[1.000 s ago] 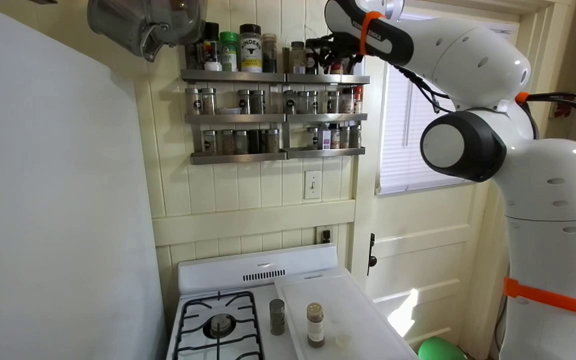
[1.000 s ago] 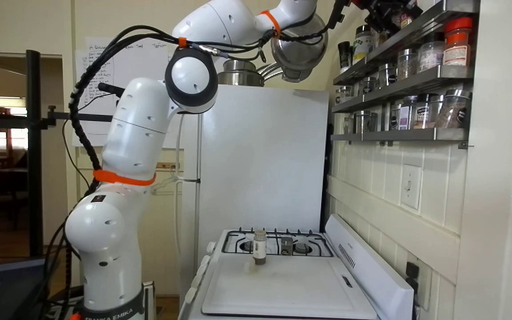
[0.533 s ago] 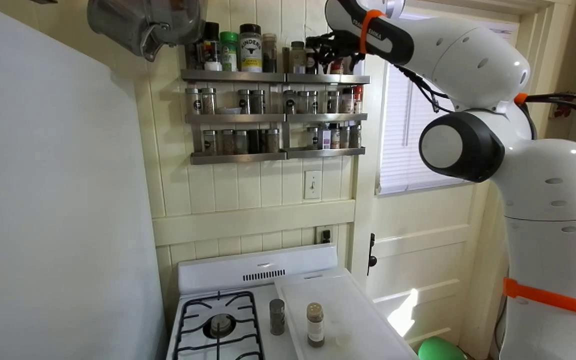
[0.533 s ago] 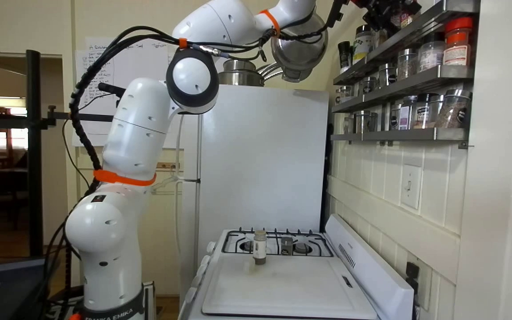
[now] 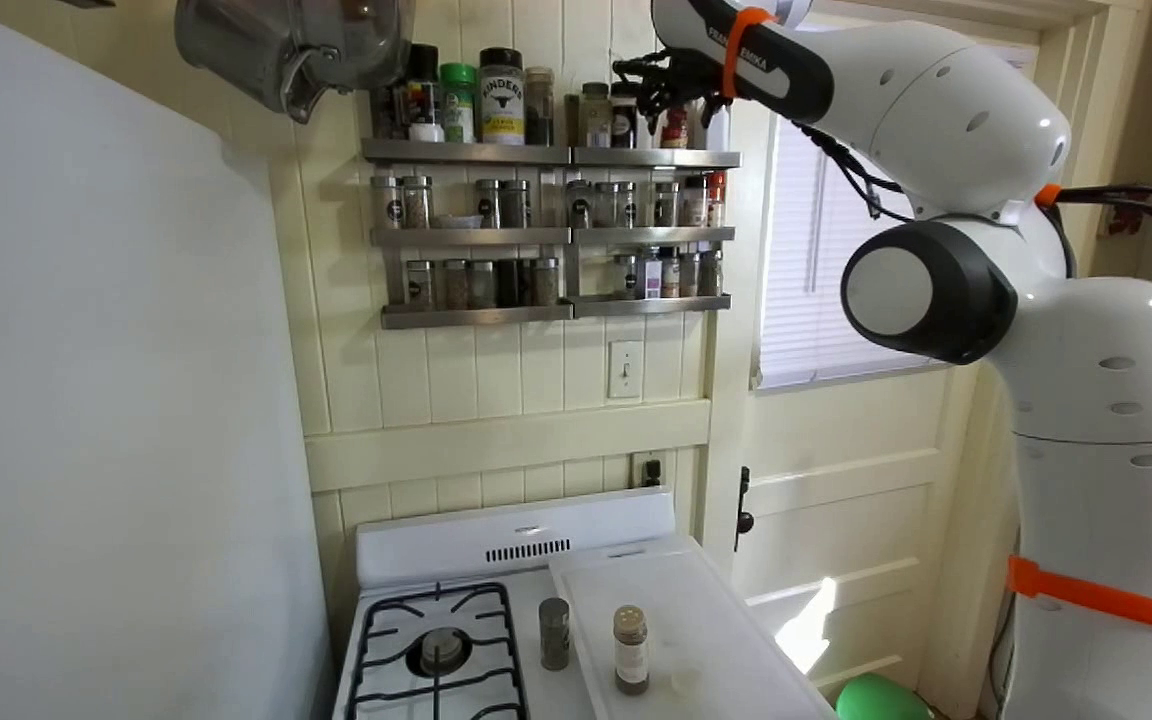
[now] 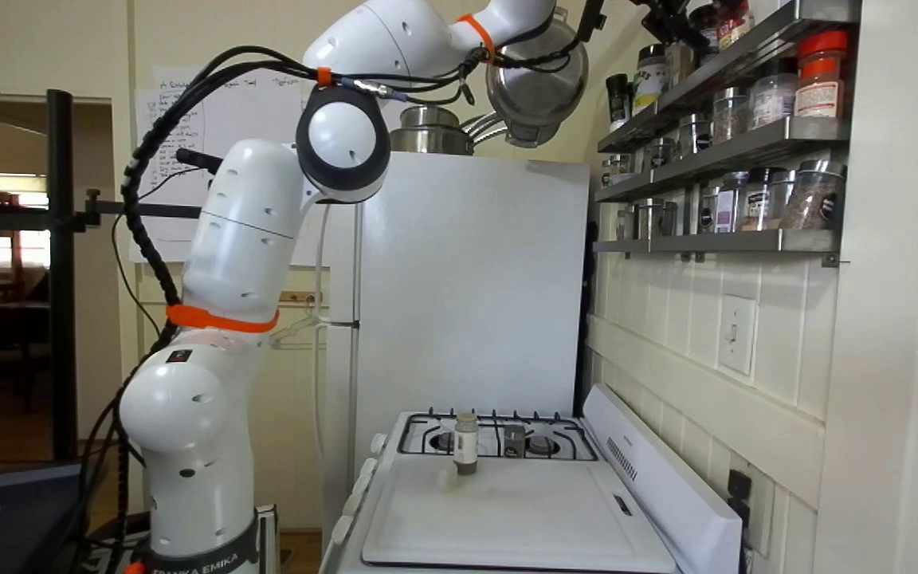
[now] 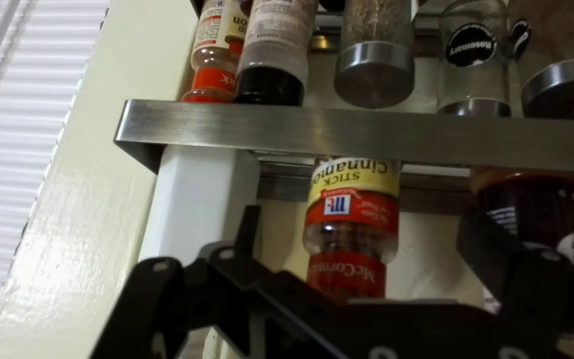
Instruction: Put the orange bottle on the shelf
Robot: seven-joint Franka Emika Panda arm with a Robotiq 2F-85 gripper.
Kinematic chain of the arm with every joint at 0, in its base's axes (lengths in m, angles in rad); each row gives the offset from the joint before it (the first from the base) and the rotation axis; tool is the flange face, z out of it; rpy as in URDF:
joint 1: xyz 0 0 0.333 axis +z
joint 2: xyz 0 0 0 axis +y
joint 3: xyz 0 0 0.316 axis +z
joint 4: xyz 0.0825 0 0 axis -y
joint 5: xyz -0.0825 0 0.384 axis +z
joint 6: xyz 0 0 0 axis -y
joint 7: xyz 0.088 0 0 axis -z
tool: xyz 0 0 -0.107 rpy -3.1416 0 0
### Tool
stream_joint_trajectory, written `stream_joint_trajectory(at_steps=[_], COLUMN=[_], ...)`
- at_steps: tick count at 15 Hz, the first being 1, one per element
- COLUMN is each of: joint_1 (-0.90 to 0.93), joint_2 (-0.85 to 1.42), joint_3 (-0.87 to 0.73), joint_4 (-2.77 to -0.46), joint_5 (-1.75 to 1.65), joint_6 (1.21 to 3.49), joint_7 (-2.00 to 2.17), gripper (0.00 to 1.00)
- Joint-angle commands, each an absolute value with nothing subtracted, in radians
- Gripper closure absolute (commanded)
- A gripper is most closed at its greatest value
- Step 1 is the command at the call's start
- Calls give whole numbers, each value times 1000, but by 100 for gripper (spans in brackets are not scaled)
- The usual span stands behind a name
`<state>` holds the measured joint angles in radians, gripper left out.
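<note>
The orange bottle (image 7: 352,219), with an orange-red cap and a red and yellow label, stands upright on the top tier of the shelf (image 7: 307,132). The wrist picture is upside down. The bottle's foot is hidden behind the metal rail. It also shows in both exterior views (image 5: 674,128) (image 6: 734,22). My gripper (image 7: 360,228) is open, with its fingers spread on either side of the bottle and gaps on both sides. In the exterior views the gripper (image 5: 671,85) (image 6: 670,24) is beside the top tier; its fingers are hard to make out there.
A white container (image 7: 192,204) and a dark bottle (image 7: 531,209) stand either side on the same tier. A similar red-capped bottle (image 6: 820,76) stands on the middle tier. A pale jar (image 5: 630,650) and a dark jar (image 5: 554,635) stand on the stove. A metal pot (image 6: 539,88) hangs nearby.
My gripper has drawn back from the shelf and a little upward. The orange bottle stays on the top tier, and more of it is uncovered now.
</note>
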<state>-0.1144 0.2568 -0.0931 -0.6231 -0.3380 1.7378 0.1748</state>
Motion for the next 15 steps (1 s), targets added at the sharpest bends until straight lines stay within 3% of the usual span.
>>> stream_joint_trajectory(at_steps=[1,15], joint_1=[-88,-51], joint_2=[237,126], joint_3=[-94,-80], joint_4=[-624,-807], joint_5=[-368,-419], joint_6=[1683,1727], joint_7=[181,195], gripper=[0,0])
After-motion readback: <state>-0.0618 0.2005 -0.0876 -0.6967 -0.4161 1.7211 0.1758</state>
